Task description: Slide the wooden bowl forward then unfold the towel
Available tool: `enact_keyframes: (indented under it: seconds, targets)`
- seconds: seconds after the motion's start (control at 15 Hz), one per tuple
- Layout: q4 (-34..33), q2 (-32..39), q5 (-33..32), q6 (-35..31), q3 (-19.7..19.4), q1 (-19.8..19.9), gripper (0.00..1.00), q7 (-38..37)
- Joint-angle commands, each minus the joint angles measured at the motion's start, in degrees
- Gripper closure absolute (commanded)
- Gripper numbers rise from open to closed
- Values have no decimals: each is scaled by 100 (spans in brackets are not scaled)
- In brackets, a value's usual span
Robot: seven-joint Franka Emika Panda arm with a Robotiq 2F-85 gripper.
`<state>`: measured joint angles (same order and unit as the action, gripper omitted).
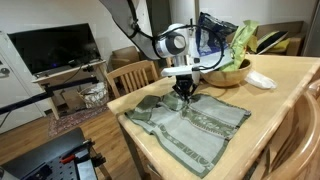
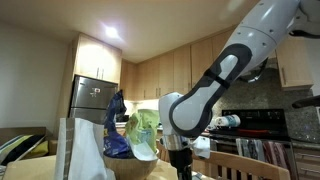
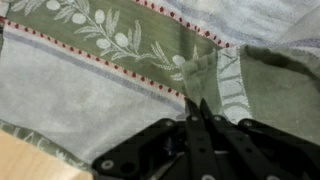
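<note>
The towel (image 1: 192, 124), grey-green with darker green olive-patterned stripes, lies partly folded on the wooden table (image 1: 270, 105). My gripper (image 1: 183, 90) reaches straight down onto its far edge. In the wrist view the black fingers (image 3: 190, 135) are pressed together, and the gripper (image 3: 197, 103) pinches a puckered fold of the towel (image 3: 90, 90) at its tips. The wooden bowl (image 1: 228, 73) stands just behind the gripper and holds bags. An exterior view shows the bowl (image 2: 128, 166) beside the gripper (image 2: 181, 172) from low down.
A crumpled white bag (image 1: 261, 80) lies next to the bowl. A blue bag (image 1: 213, 35) and a green one (image 1: 243, 38) rise out of the bowl. Wooden chairs (image 1: 132, 75) stand at the table's far side and near corner (image 1: 298, 140). A TV (image 1: 55, 48) stands beyond.
</note>
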<state>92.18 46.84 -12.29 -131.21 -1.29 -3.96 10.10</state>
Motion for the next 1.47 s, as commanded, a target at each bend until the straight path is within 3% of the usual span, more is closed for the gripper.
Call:
enact_keyframes:
  seconds: [0.0,0.27,0.33,0.47,1.0,1.4]
  targets:
    - [424,-353,-391,-369,-189,-219,99,-424]
    - [522,-465,-608,-505,-265,-314,98,-672]
    - [514,-461,-632,-471,-275,-328,71,-731]
    - [485,-442,-618,-412,-259,-302,64,-718]
    - [471,-397,-497,-322,-238,-159,3,-642]
    - [521,-420,-355,-280,-164,38,0,-528]
